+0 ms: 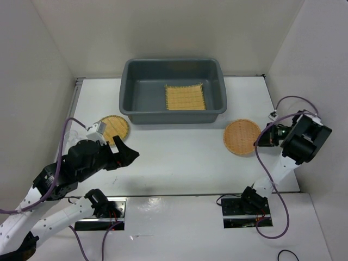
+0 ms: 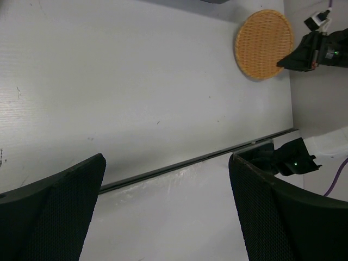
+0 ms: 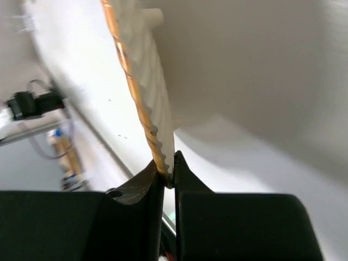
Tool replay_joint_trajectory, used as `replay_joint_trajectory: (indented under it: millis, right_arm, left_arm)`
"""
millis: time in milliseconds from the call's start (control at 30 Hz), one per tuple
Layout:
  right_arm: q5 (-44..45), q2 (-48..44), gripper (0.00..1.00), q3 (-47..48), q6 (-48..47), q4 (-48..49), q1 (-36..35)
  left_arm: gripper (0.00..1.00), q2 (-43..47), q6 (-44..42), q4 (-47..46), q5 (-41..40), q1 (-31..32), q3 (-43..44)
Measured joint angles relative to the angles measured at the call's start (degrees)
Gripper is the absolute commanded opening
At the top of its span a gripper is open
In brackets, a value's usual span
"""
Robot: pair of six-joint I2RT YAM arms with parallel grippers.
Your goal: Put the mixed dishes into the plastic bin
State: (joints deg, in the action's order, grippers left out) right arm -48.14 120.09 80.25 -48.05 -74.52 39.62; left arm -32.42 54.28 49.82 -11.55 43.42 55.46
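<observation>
So far only the bamboo mat (image 1: 185,97) lies in the plastic bin (image 1: 126,87) at the far centre, while my right tool (image 3: 168,176) pinches the edge of the orange-brown disc (image 1: 241,137) on the desk's (image 1: 179,155) right and my left tool (image 2: 167,160) gapes wide and empty near the yellow-tan disc (image 1: 117,128).

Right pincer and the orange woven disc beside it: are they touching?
Touching. The right wrist view shows the right pincer shut on the rim of the orange woven disc, the edge pinched between both fingers.
</observation>
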Motion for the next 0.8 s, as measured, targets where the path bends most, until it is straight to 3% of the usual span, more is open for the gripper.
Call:
replay_joint_trajectory:
  millis: [167,367,567,667,800]
  right_arm:
    - [3.91,-11.76,0.00,0.00,0.22,0.07,4.83]
    - [5.22,-22.36,0.00,0.66,1.77,-0.17,5.51]
    - [3.45,-28.72,0.00,15.21,7.08,-0.20,3.98]
    - [2.73,-30.88,0.00,26.14,11.10,0.15,-0.13]
    - [0.26,-31.52,0.00,34.64,14.01,1.40,-11.15]
  left_arm:
    - [1.00,-0.79,-0.74,-0.17,0.57,0.00,0.07]
    - [1.00,-6.58,-5.77,-0.66,0.52,0.00,2.03]
    - [1.00,-10.56,-10.34,-1.55,-1.05,0.00,3.41]
    - [1.00,-9.51,-11.41,-1.95,-2.54,0.00,3.85]
    - [1.00,-9.77,-12.39,-4.24,-3.19,-0.02,4.24]
